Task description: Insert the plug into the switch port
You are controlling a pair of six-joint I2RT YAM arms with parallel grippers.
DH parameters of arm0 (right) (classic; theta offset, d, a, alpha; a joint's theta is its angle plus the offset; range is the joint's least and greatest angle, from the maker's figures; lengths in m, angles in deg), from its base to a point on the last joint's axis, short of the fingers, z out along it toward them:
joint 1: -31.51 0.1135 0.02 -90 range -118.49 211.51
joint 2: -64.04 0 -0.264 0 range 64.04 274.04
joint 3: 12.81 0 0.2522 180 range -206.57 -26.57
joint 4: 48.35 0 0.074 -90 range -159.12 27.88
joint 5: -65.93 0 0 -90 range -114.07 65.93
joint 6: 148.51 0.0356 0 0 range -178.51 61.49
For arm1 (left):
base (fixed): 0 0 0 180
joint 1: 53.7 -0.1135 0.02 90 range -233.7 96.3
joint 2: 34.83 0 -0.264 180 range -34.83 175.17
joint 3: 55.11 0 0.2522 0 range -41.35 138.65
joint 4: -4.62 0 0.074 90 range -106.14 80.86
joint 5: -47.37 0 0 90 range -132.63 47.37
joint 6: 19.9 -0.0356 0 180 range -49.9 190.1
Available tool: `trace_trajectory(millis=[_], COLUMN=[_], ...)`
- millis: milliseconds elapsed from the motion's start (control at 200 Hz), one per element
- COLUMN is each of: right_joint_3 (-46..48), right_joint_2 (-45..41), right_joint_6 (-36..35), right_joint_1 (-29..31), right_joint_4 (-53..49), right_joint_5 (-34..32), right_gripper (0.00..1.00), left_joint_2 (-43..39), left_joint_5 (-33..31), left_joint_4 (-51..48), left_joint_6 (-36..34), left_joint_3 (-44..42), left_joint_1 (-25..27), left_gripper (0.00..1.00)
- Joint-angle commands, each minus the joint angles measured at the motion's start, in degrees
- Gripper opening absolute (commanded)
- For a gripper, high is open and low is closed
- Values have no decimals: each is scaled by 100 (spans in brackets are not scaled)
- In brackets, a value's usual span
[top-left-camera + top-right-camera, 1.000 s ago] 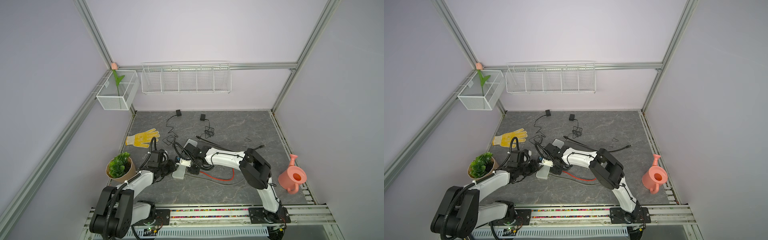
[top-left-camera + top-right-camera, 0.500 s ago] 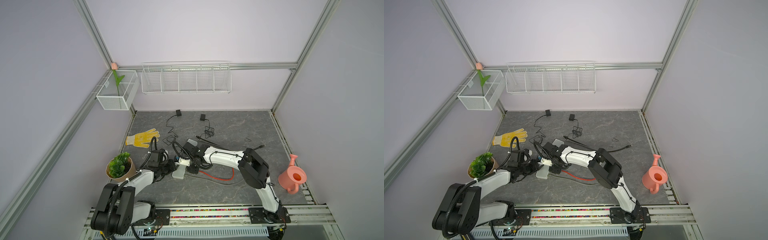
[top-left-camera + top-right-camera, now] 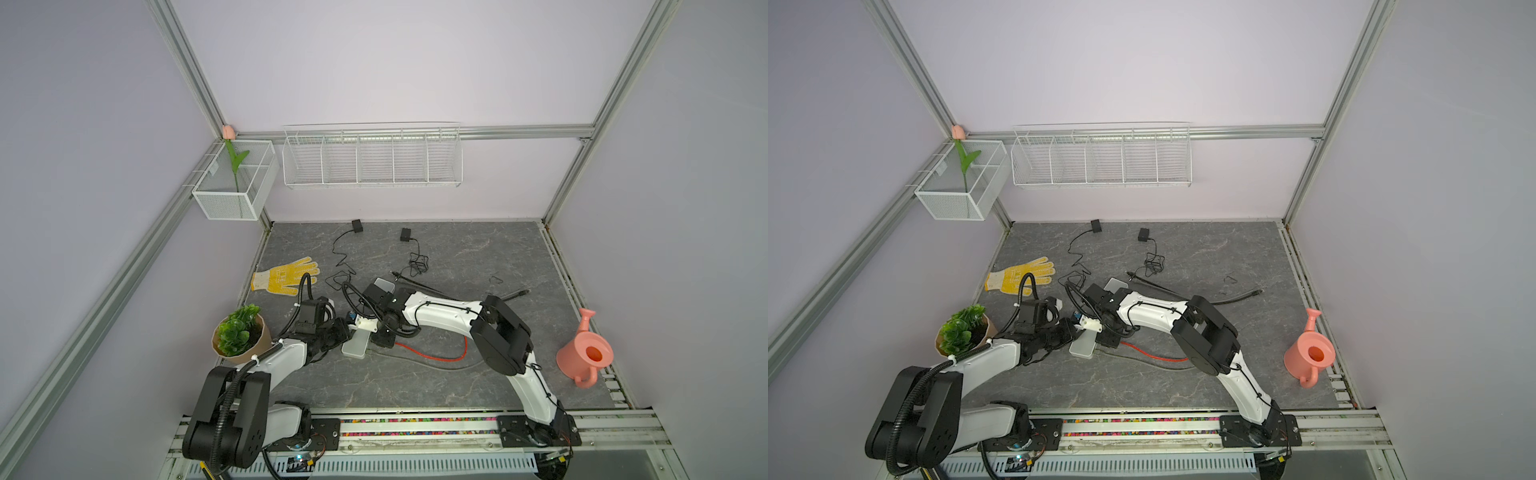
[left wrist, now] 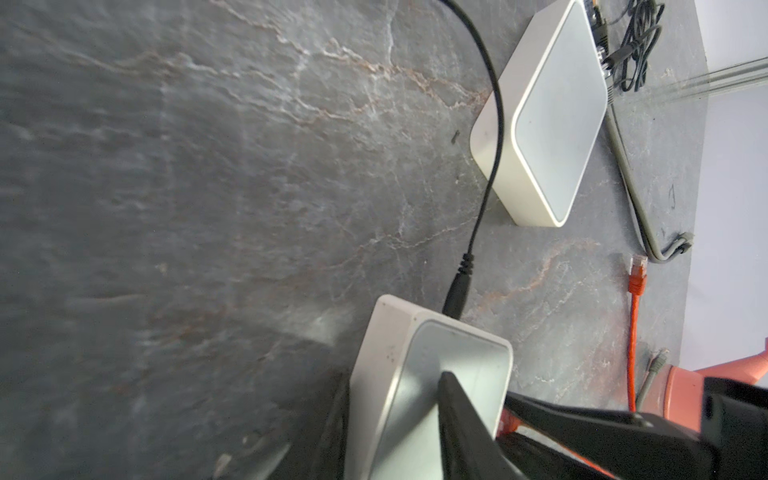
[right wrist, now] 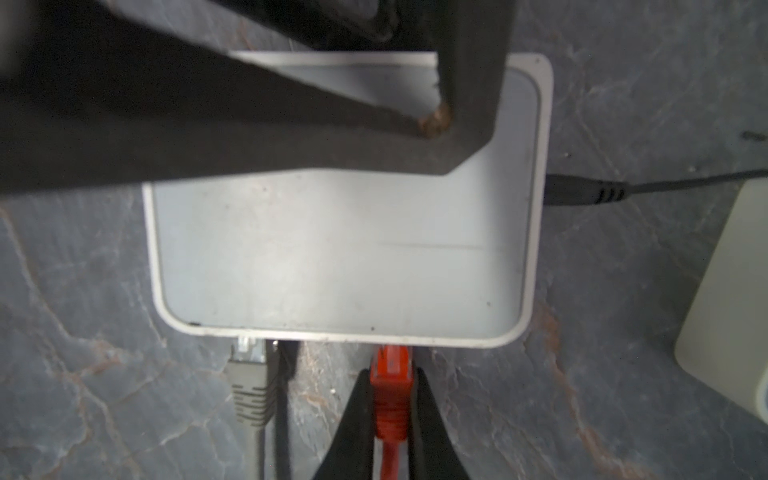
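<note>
- The right claw is nearly closed and pinches the orange network plug by its boot from both sides, so the nose points straight at the port face.
- The plug's front end meets the port edge of the white switch. How deep it sits is hidden under the rim, so I judge the insertion to be under way but not proven latched.
- The left claw is part open and clamped on the white switch, with one side lying across its top face. I judge this to be a brace, so the box does not slide on the bench under the push.
- A grey plug sits at a neighbouring port and a black power lead enters the side wall. The orange one needs to clear both.
- A second switch lies apart, not held.
</note>
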Motion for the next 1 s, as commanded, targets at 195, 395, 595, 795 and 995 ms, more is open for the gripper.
trace_trajectory(millis=[195,395,595,795,995], right_joint_3=[21,93,-166,-343,-584], right_joint_2=[-113,-145,-42,67,172], right_joint_6=[234,433,578,621,642], right_joint_1=[131,73,65,68,62], right_joint_4=[2447,2808,2709,2708,2690], right_joint_5=[684,770,846,905,993], right_gripper=[7,7,7,7,7], left_joint_2=[145,164,311,364,401], left_joint_5=[999,1020,1037,1066,1073], left_joint_4=[130,144,95,94,68], left_joint_6=[-80,-99,-171,-209,-227], left_joint_3=[-14,1,98,111,153], left_joint_1=[264,326,456,558,624], left_gripper=[35,35,35,34,34])
